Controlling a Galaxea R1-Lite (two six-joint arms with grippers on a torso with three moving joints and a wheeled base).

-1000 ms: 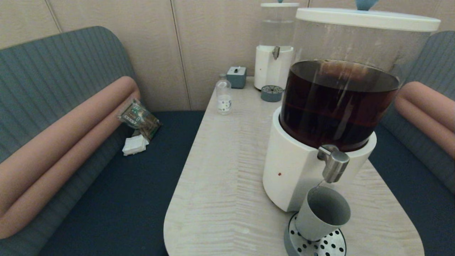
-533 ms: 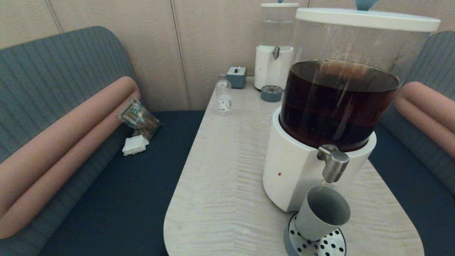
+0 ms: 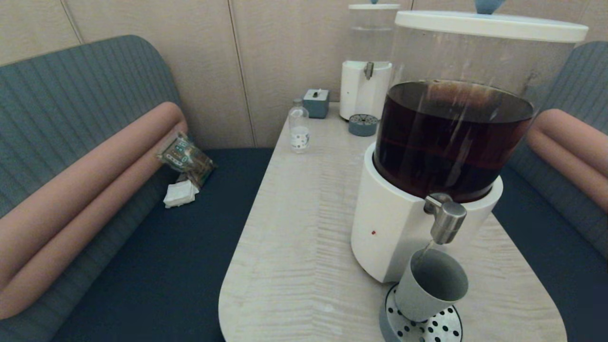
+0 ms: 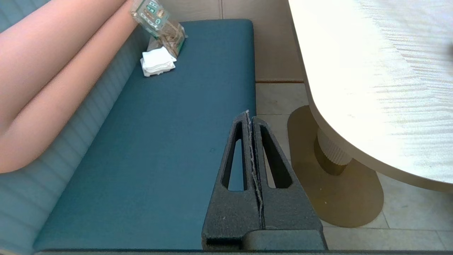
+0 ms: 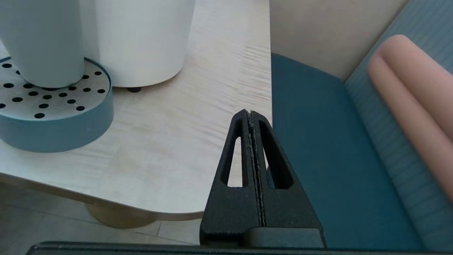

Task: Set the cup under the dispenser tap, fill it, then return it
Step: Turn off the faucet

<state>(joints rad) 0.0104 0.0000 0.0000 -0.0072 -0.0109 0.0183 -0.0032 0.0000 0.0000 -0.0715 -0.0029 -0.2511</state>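
The grey-green cup (image 3: 430,285) stands on the perforated drip tray (image 3: 441,327) under the brushed-steel dispenser tap (image 3: 446,219) of the big white-based dispenser (image 3: 394,223) with dark brown liquid. A thin stream runs from the tap into the cup. The cup (image 5: 39,39) and tray (image 5: 53,117) also show in the right wrist view. My right gripper (image 5: 250,113) is shut and empty, low beside the table's near right corner. My left gripper (image 4: 248,114) is shut and empty, parked low by the left bench. Neither gripper shows in the head view.
A small clear bottle (image 3: 299,127), a grey box (image 3: 316,102) and a second dispenser of clear liquid (image 3: 366,71) stand at the table's far end. A snack packet (image 3: 186,157) and white napkins (image 3: 180,194) lie on the left bench. Benches flank the table (image 3: 294,247).
The thin stream from the tap into the cup has kept running. Cup, dispenser and left arm have stayed where they were; my right gripper has moved down.
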